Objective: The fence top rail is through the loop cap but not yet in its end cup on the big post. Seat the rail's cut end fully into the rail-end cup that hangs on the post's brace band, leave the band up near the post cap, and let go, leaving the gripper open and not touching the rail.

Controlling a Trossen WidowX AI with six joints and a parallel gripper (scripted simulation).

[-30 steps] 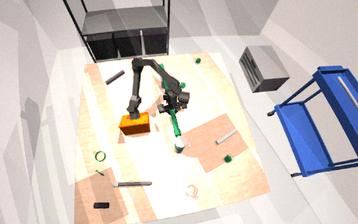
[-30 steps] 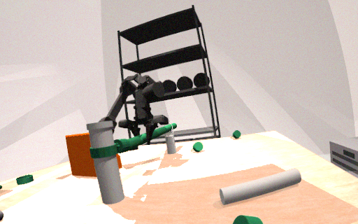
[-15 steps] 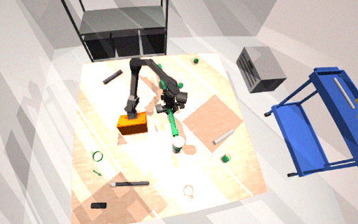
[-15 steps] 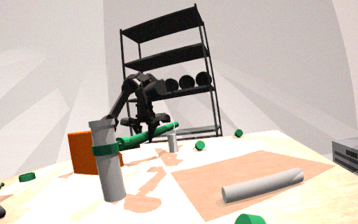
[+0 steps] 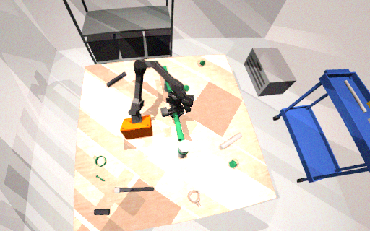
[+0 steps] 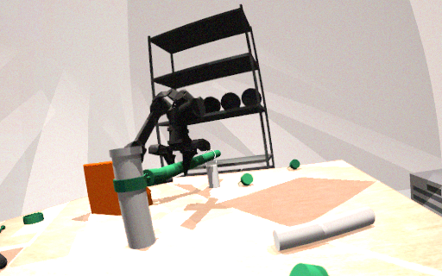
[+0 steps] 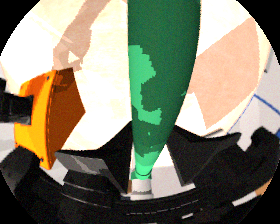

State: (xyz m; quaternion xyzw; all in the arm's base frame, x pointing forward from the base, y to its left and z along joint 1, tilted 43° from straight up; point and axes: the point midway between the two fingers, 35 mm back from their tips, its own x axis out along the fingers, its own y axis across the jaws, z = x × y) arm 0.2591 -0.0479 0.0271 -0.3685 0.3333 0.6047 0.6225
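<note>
The green top rail (image 5: 178, 126) (image 6: 167, 173) (image 7: 163, 50) runs from the loop cap (image 6: 211, 163) on the small post to the big grey post (image 6: 137, 224). My gripper (image 5: 175, 111) (image 6: 179, 165) (image 7: 145, 121) is shut on the rail, with one finger on each side of it. The green brace band (image 6: 130, 185) is around the upper post, below the post cap (image 5: 184, 145) (image 6: 125, 152). The rail-end cup (image 6: 150, 175) is on the band's side facing the rail. The rail's near end meets the cup; how deep it sits is hidden.
The orange arm base (image 5: 136, 128) (image 6: 101, 187) (image 7: 48, 120) stands left of the rail. A pale tube (image 5: 230, 141) (image 6: 325, 230) and a green cap (image 5: 233, 164) lie right of the post. A dark tube (image 5: 135, 189) and a green ring (image 5: 95, 161) lie front left.
</note>
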